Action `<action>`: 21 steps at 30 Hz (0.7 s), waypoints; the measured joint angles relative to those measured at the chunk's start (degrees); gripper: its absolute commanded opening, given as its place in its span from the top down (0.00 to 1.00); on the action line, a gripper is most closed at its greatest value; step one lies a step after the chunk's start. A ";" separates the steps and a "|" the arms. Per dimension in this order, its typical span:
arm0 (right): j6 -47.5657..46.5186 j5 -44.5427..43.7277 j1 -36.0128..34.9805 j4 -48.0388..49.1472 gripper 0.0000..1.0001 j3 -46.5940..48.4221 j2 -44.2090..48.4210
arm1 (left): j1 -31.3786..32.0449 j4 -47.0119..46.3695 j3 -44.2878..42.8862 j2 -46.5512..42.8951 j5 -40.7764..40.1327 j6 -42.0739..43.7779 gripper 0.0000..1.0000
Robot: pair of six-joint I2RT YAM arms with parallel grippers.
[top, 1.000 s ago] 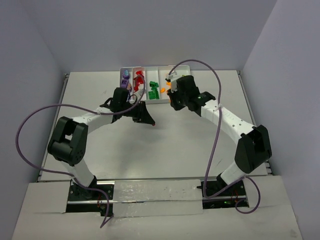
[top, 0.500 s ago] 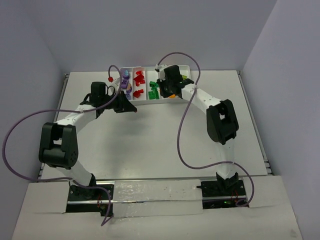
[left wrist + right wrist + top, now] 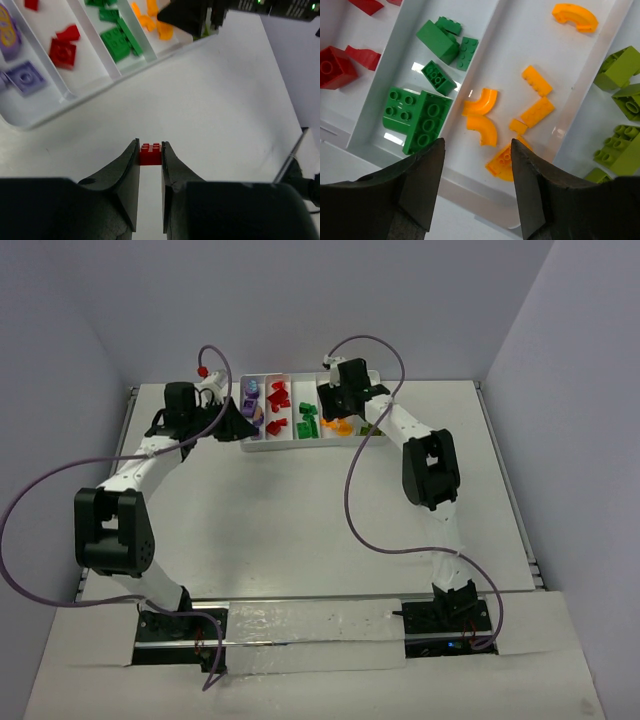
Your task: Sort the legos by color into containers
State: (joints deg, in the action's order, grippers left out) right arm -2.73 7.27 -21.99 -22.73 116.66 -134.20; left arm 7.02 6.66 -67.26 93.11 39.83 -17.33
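White tray point(image 3: 292, 447), one, five long compartments, at the far side of the desk point(image 3: 300, 525).

Contents, left to right in the top view:
- purple bricks point(image 3: 25, 77);
- red bricks point(image 3: 62, 50);
- dark green bricks point(image 3: 415, 120);
- orange bricks point(image 3: 482, 100) (curved and straight pieces alike);
- lime bricks point(image 3: 620, 70).

Each colour lies in its own compartment, with the thin dividers between them.

Red brick point(image 3: 150, 154), one, outside the tray. It is clamped between the left fingers point(image 3: 131, 167), which stand narrow around it, one against each side. It is over bare desk just on the near side of the tray's rim, towards the purple and red end. It is lifted clear of the desk.

Right fingers point(image 3: 427, 170): wide apart, holding nothing. They hover over the near end of the orange compartment, beside the divider shared with the dark green one. Two curved orange pieces show in the gap between them.

Arms: both reach to the tray, the left to its left near corner, the right across its right half.
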 measured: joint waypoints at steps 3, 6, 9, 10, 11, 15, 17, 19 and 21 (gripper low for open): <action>0.25 0.42 0.42 -0.50 0.32 0.04 -0.21 | 0.01 -0.17 -4.74 2.73 -2.11 1.48 1.00; 0.58 1.63 0.51 -0.70 0.23 -0.02 -0.03 | 0.04 -0.63 -8.88 6.48 -4.71 2.28 1.00; 1.00 3.41 0.51 -0.53 0.01 -3.62 2.96 | 0.64 -1.25 -14.59 12.65 -7.76 3.10 1.00; 1.01 3.96 0.51 -0.89 0.00 -5.47 4.57 | 0.92 -1.51 -16.13 14.22 -8.69 3.25 1.00; 0.92 4.56 0.51 -0.49 0.00 -7.74 6.65 | 1.35 -1.52 -18.10 16.29 -9.75 3.59 1.00; -0.02 6.09 0.76 -0.82 0.00 -16.54 17.43 | 3.39 -1.78 -26.63 24.61 -14.19 5.72 1.00; -0.32 7.12 0.96 -0.60 0.00 -20.37 23.14 | 4.41 -1.67 -31.11 28.74 -15.85 6.72 1.00; -0.36 7.97 1.51 -0.54 0.00 -23.43 28.22 | 5.34 -1.77 -35.67 32.84 -17.21 7.56 0.99; -0.34 8.83 2.61 -0.62 0.00 -25.89 32.33 | 6.05 -1.70 -39.03 36.21 -18.31 7.98 0.97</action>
State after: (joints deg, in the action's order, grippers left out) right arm -3.07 16.10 -19.38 -23.35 90.78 -101.87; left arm 13.07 4.96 -106.29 129.32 21.52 -9.35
